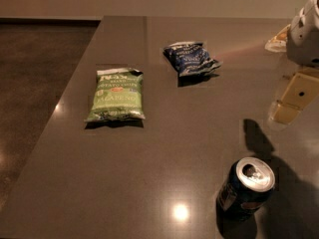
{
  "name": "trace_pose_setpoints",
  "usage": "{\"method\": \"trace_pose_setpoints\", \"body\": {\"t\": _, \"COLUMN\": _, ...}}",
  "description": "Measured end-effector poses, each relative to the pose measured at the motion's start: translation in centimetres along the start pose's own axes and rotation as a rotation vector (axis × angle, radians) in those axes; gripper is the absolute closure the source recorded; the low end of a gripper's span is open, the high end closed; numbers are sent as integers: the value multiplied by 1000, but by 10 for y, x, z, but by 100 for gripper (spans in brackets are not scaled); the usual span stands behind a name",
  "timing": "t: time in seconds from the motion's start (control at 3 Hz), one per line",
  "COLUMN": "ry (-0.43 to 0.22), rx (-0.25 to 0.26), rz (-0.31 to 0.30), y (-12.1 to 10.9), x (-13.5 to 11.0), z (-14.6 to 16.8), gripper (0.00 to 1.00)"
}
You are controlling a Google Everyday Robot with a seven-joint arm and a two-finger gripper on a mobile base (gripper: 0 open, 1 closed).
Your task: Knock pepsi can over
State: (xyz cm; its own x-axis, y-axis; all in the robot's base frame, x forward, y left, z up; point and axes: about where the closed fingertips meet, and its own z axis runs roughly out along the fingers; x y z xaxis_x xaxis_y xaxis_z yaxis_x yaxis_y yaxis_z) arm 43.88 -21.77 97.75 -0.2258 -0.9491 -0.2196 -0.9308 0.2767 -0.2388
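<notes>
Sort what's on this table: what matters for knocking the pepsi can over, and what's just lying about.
For the job: pepsi can, upright, front right; gripper, at the right edge beyond the can, not touching it.
Lying about: green chip bag; dark blue snack bag.

The pepsi can (246, 188) is being seen near the counter's (164, 148) front right corner, with the gripper (289, 106) behind it by the right edge. A chip bag (116, 94) is being seen toward the left edge, and a snack bag (190, 59) farther back.

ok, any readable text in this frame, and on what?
"JALAPENO": green chip bag; its other print is blurred.
Blue snack bag: white lettering, too blurred to read.
Pepsi can: no legible text.
Gripper, right edge beyond the can: no text.
</notes>
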Motion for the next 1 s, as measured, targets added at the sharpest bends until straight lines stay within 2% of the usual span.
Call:
{"method": "trace_pose_setpoints", "body": {"t": 0.33, "ry": -29, "rx": -11, "rz": 17, "y": 4, "x": 10, "z": -5, "gripper": 0}}
{"method": "trace_pose_setpoints", "body": {"t": 0.67, "ry": -99, "rx": -48, "rz": 47, "y": 22, "x": 30, "z": -10, "gripper": 0}}
{"method": "trace_pose_setpoints", "body": {"t": 1.0, "ry": -195, "rx": -88, "rz": 46, "y": 52, "x": 36, "z": -13, "gripper": 0}}
